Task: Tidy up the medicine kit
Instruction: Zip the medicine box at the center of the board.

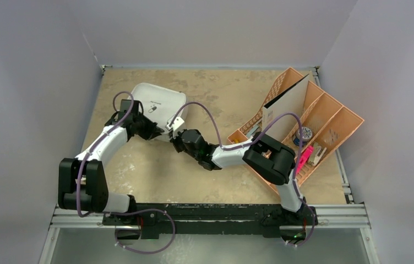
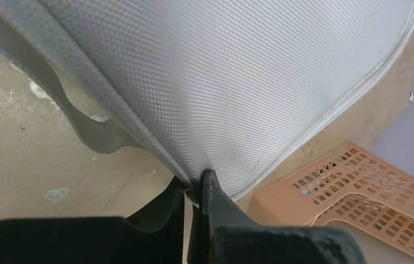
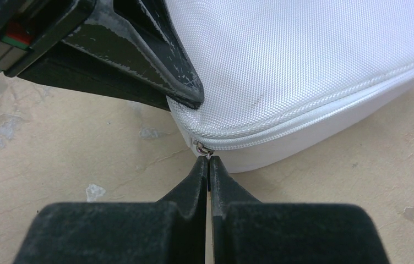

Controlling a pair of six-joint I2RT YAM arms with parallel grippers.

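The medicine kit, a white woven case, lies at the back left of the table. My left gripper is shut on the kit's near edge; in the left wrist view its jaws pinch the fabric rim of the kit. My right gripper meets the same corner from the right. In the right wrist view it is shut on the small metal zipper pull at the kit's corner. The left gripper's finger presses on the lid just above.
An orange compartmented tray stands at the right, holding a white card, a pink item and small packets. Its lattice wall shows in the left wrist view. Grey walls close in the table.
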